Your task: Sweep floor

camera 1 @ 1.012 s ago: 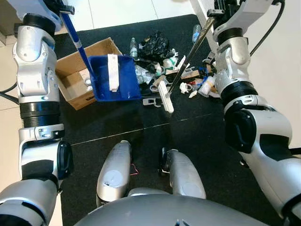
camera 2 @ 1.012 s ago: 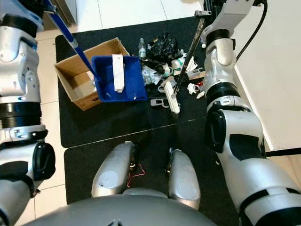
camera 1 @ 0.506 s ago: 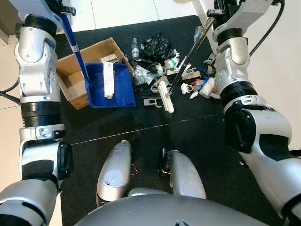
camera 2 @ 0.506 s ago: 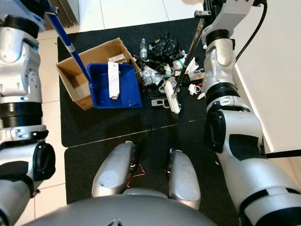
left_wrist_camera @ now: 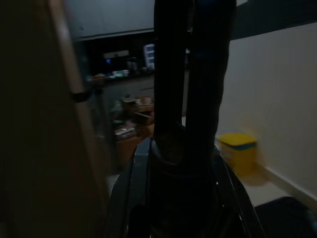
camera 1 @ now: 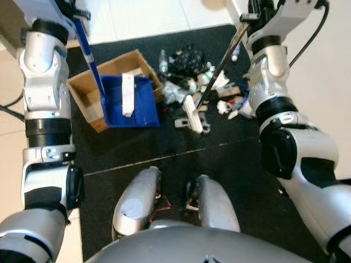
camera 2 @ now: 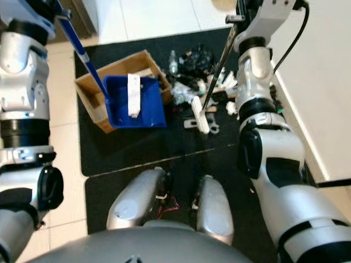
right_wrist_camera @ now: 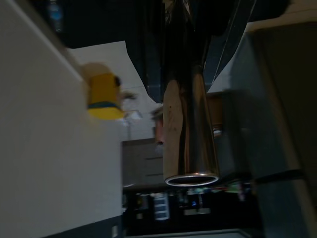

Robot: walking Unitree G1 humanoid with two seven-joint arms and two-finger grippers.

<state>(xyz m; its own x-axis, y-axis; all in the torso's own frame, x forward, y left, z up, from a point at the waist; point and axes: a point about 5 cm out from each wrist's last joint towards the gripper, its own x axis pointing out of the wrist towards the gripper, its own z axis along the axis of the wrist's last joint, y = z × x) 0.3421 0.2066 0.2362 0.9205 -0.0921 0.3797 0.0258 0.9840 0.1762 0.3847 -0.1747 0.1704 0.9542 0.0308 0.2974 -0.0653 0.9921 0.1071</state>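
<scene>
Two grippers work a cleanup on a black floor mat (camera 1: 131,148): the left gripper (camera 1: 74,13), raised at the robot's upper left, is clenched on the blue handle of a dustpan (camera 1: 129,101), whose blue pan is held off the mat over the front of an open cardboard box (camera 1: 88,90), a white strip lying in the pan. The right gripper (camera 1: 255,11), high at the upper right, grasps the metal shaft of a broom (camera 1: 219,63) that slants down to its white head (camera 1: 193,114) on the mat, just in front of a scattered pile of litter (camera 1: 194,74) including a black bag, a clear bottle and white scraps. In the dim right wrist view the shiny shaft end (right_wrist_camera: 190,144) runs between the dark fingers, with a yellow bin (right_wrist_camera: 104,96) beside a pale wall.
</scene>
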